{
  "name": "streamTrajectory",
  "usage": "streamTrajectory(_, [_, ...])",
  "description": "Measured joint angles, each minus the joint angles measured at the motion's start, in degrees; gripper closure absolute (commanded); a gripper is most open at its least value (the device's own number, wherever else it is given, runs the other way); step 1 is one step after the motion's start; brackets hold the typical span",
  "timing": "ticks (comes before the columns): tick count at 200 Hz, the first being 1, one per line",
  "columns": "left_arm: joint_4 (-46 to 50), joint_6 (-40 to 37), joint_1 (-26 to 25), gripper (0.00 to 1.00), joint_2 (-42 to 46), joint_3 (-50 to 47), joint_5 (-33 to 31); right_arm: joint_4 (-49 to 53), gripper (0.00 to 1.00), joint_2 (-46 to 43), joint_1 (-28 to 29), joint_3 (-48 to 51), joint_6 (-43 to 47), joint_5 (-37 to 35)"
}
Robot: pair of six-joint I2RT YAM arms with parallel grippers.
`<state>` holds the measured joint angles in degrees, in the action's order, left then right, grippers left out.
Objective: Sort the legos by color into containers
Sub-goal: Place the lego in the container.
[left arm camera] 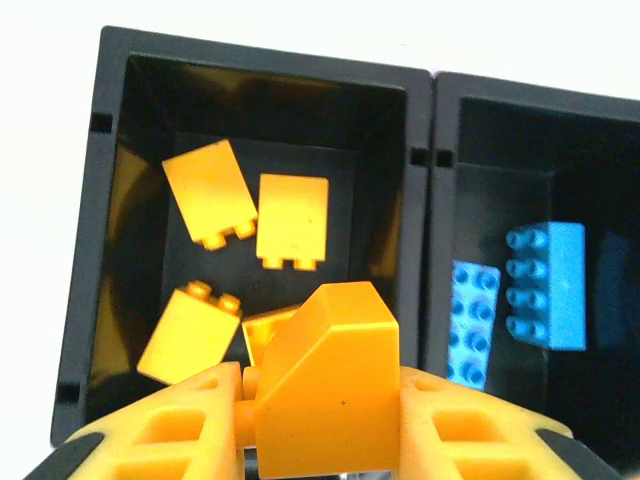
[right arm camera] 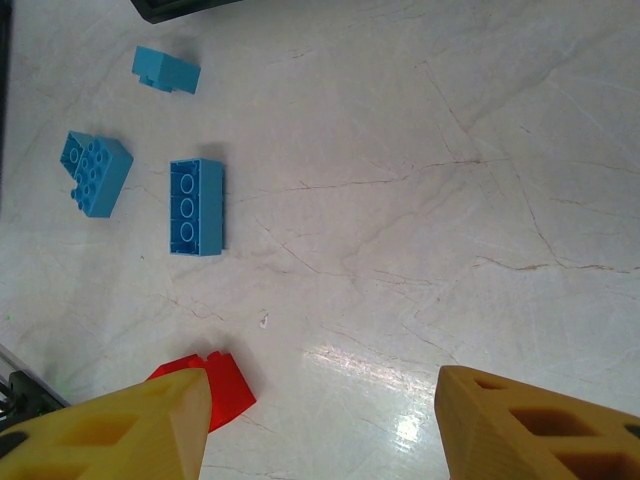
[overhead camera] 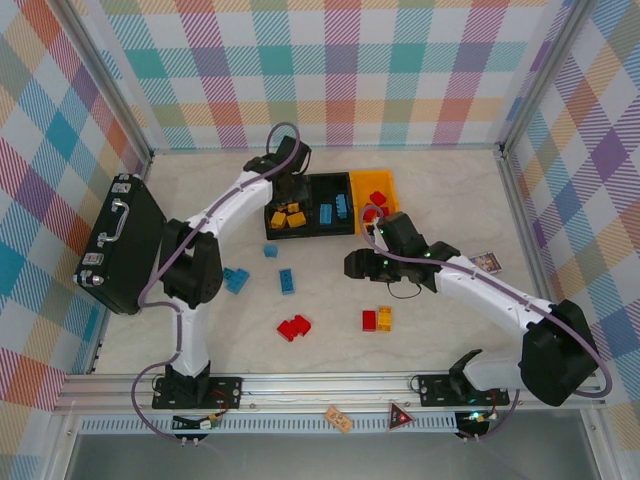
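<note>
**Yellow Brick Held Over Black Bin; Right Tool Gapes Above Bench**

The left tool (left arm camera: 325,405) is clenched on a sloped yellow brick (left arm camera: 335,370), its two yellow fingers (left arm camera: 165,425) pressed to the brick's sides. It hangs over the left black bin (left arm camera: 108,210), where four more yellow bricks (left arm camera: 292,222) lie on the floor. In the middle black bin (left arm camera: 530,95), joined to the first, lie two blue bricks (left arm camera: 547,285). From above, the yellow-orange bin (overhead camera: 372,176) ends the row at the right and holds red bricks (overhead camera: 378,198).

The right tool (right arm camera: 320,420) is released, its fingers wide apart and empty above the pale bench (right arm camera: 450,200). A red brick (right arm camera: 228,390) lies just beside its left finger, and four loose blue bricks (right arm camera: 196,206) sit farther off on the bench.

The top view shows a red and a yellow brick (overhead camera: 385,318) side by side on the near bench, with a red cluster (overhead camera: 294,327) to their left. A black briefcase (overhead camera: 125,245) stands at the left edge. A small card (overhead camera: 487,261) lies near the right arm, and an orange tag (overhead camera: 338,418) and a red triangle (overhead camera: 402,415) sit on the front rail. Their print is too small to read.
</note>
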<state>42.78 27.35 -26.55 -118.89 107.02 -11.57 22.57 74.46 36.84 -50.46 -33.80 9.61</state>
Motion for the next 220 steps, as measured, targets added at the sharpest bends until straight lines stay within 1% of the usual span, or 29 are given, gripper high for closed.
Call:
streamTrajectory(56, [1.92,-0.68,2.23,0.67,-8.98,9.73,1.16,-0.02,0.4,2.78,0.0,-1.33,0.0,-0.15])
streamTrajectory(126, [3.74,-1.77,4.35,0.64,-16.65,20.55,1.42,-0.02,0.4,4.35,0.0,-2.34,0.0,-0.17])
streamTrajectory(154, [4.09,-2.16,4.57,0.62,-18.34,22.84,1.46,-0.02,0.4,4.72,0.0,-2.54,0.0,-0.2])
streamTrajectory(165, [4.09,-2.38,4.57,0.59,-18.62,22.99,1.46,-0.04,0.4,4.92,0.0,-2.6,0.0,-0.17])
streamTrajectory(175, [4.09,-2.51,4.57,0.52,-18.78,23.02,1.46,-0.04,0.4,5.09,0.0,-2.62,0.0,-0.2])
streamTrajectory(181, [4.11,-2.73,4.57,0.49,-18.93,23.08,1.44,-0.04,0.4,5.25,0.0,-2.64,0.0,-0.17])
streamTrajectory(200, [4.11,-2.75,4.57,0.47,-19.3,23.23,1.53,-0.04,0.4,5.64,0.0,-2.71,0.0,-0.17])
streamTrajectory(220, [4.11,-2.75,4.57,0.47,-19.32,23.23,1.64,-0.04,0.4,5.66,0.0,-2.71,0.0,-0.17])
